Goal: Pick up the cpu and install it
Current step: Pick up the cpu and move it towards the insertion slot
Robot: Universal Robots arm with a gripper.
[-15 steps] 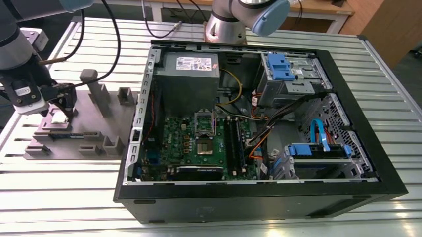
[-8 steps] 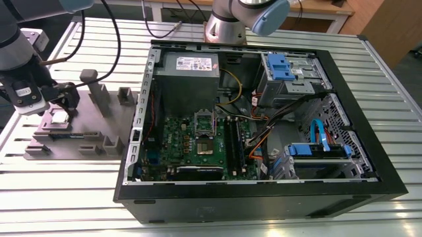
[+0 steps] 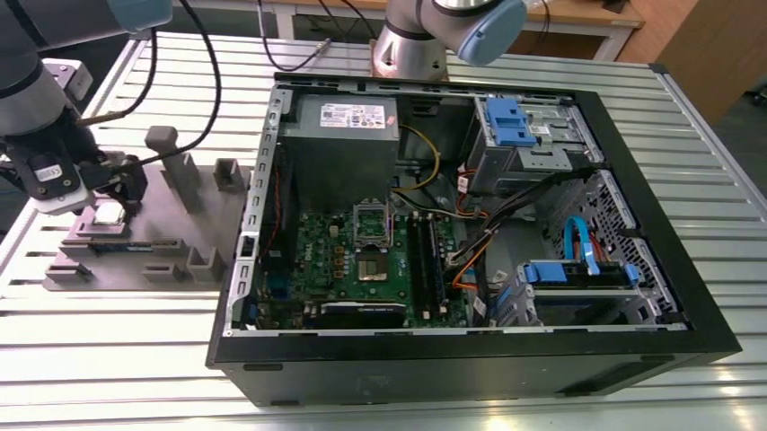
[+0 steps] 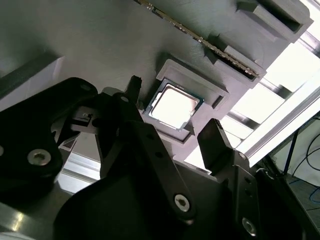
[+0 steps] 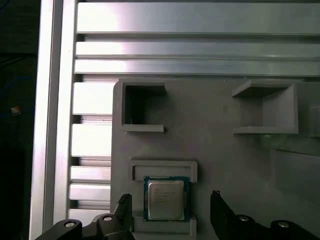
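Silver-topped cpu (image 5: 164, 198) | lies flat in a shallow pocket of the grey tray (image 5: 225, 160) on the table (image 5: 200, 50) | claw (image 5: 171, 195) part open, empty, one finger either side of cpu, not touching

The cpu (image 3: 110, 213) is a small flat square chip. Its silver metal top shines pale in the second wrist view (image 4: 175, 106), and a thin blue-green rim shows in the first wrist view (image 5: 165, 198). It lies level, metal side up, seated in a shallow square recess of the grey tray (image 3: 132, 256), at the exterior view's left of the open computer case (image 3: 480, 368).
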